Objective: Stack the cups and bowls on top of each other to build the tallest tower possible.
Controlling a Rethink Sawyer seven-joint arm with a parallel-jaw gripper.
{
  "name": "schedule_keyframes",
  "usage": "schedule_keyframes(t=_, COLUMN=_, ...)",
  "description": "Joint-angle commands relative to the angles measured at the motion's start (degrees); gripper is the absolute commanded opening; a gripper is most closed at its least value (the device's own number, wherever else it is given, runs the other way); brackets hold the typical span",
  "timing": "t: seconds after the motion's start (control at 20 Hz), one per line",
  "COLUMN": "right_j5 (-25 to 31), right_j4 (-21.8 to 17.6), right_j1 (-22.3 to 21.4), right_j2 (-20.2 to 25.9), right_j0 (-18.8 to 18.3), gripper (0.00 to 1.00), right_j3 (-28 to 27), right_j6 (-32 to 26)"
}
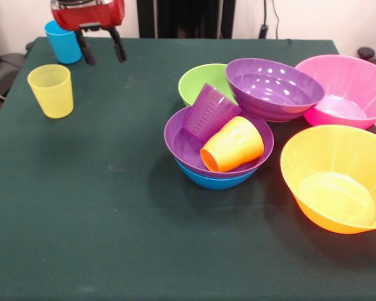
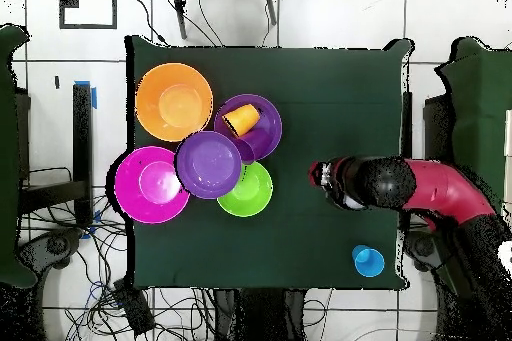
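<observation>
Hovering over the table, the tool hangs with fingers spread and nothing between them, well short of the blue cup and to the right of the yellow cup. Mid-surface, the tower: a purple bowl nested in the blue bowl, with purple cup and orange cup tipped inside. Around it sit green, purple, pink and orange bowls.

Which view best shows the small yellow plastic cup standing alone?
The front view: the yellow tapered plastic cup stands upright and unobstructed on the green table. Overhead it is not visible; the red and black arm seems to cover its spot.
</observation>
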Motion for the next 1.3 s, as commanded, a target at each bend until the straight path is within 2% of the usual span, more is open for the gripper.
schedule_keyframes(t=0.05, right_j5=-0.7, right_j4=-2.4, right_j1=5.4, right_j2=0.7, right_j0=0.9, gripper=1.0, right_j3=-2.0, right_j6=-8.8)
schedule_keyframes(t=0.25, right_j5=0.7, right_j4=-2.0, right_j1=5.3, right_j2=0.7, right_j0=2.0, gripper=1.0, right_j3=-3.5, right_j6=-8.0)
schedule_keyframes(t=0.35, right_j5=0.7, right_j4=-0.9, right_j1=4.4, right_j2=1.6, right_j0=1.7, gripper=1.0, right_j3=-2.6, right_j6=-7.5)
schedule_keyframes(t=0.55, right_j5=2.2, right_j4=-0.8, right_j1=-0.9, right_j2=2.3, right_j0=1.7, gripper=1.0, right_j3=0.2, right_j6=-7.7)
schedule_keyframes(t=0.7, right_j5=3.5, right_j4=0.0, right_j1=-2.9, right_j2=2.4, right_j0=2.7, gripper=1.0, right_j3=0.6, right_j6=-6.7)
schedule_keyframes(t=1.3, right_j5=2.8, right_j4=3.0, right_j1=-3.1, right_j2=3.1, right_j0=2.1, gripper=1.0, right_j3=1.0, right_j6=-6.4)
